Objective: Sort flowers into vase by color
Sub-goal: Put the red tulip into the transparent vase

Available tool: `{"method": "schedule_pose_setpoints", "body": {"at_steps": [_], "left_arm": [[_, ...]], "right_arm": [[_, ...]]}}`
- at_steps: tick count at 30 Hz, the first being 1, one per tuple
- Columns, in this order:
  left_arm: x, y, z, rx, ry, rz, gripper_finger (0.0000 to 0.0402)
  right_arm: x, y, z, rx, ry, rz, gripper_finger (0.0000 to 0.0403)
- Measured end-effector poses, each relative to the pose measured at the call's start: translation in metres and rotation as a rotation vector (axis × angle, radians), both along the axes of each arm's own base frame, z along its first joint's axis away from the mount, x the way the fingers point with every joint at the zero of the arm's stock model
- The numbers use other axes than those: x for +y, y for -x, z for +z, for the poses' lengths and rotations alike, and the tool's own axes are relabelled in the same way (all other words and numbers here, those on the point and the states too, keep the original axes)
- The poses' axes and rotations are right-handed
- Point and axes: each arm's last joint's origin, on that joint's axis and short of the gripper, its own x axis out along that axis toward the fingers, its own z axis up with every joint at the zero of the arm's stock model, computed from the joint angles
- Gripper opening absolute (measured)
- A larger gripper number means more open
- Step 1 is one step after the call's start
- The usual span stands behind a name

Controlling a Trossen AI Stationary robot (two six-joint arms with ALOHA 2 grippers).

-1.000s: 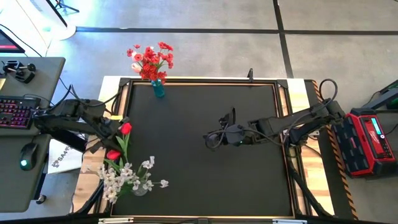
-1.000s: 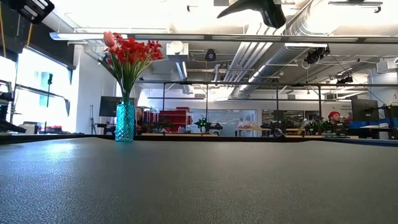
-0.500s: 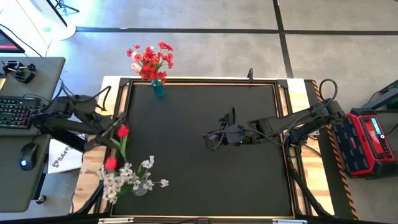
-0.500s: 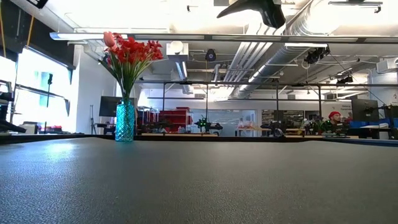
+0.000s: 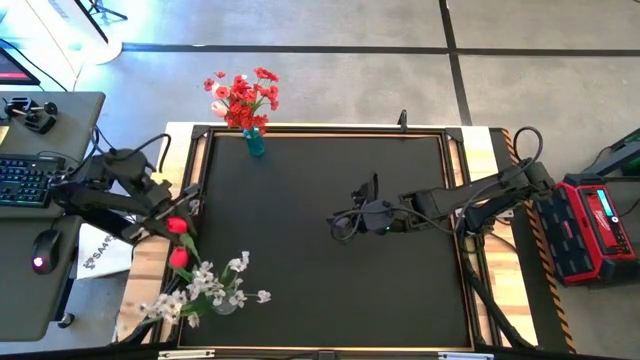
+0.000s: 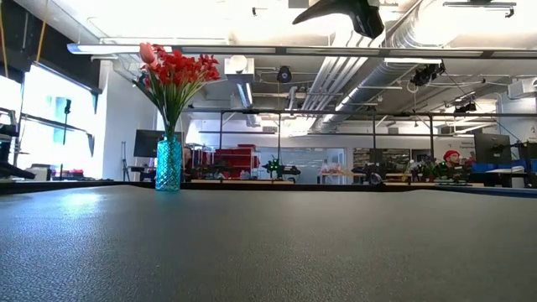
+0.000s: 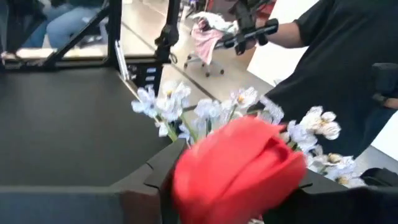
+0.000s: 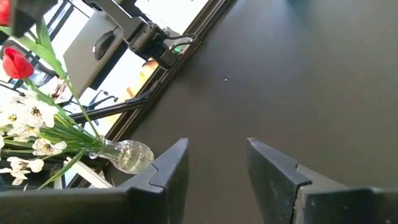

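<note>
My left gripper (image 5: 172, 222) is at the table's left edge, shut on a red tulip flower (image 5: 178, 225); its bud (image 7: 239, 168) fills the left wrist view. A second red bud (image 5: 180, 258) is just below it. Their green stems run down toward a clear vase (image 5: 225, 303) at the near left, which holds white blossoms (image 5: 205, 285). A blue vase (image 5: 255, 143) with red flowers (image 5: 242, 95) stands at the far left edge. My right gripper (image 5: 340, 222) hangs open above the table's middle, holding nothing. My left gripper has the red tulip's bud (image 7: 205, 186) between its two fingers (image 7: 146, 183); the bud itself hides the exact place of contact. The fingers come about level from the table's left side. The flower is lifted, its stem running down toward the clear vase.
Left of the table stands a desk with a keyboard (image 5: 25, 180) and a mouse (image 5: 40, 262). A red box (image 5: 590, 225) sits off the right edge. A raised frame (image 5: 330, 128) runs round the black tabletop. A person in dark clothes (image 7: 336, 56) shows beyond the table.
My left gripper has gone up and toward the table's left edge, rolling a little, and has carried the red tulip bud with it. The white blossoms in the clear vase have leaned over toward the near left corner.
</note>
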Motion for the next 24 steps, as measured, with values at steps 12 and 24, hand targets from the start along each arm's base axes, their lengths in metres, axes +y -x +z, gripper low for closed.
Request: {"method": "schedule_pose_setpoints", "body": {"at_steps": [12, 24], "left_arm": [[-0.001, -0.002, 0.009, -0.03, 0.091, -0.013, 0.0094], [-0.003, -0.016, -0.004, 0.096, 0.15, -0.003, 0.0122]], "right_arm": [[-0.013, -0.003, -0.001, 0.02, -0.028, 0.026, 0.0145], [-0.029, -0.006, -0.001, 0.034, -0.062, 0.065, 0.0145]]}}
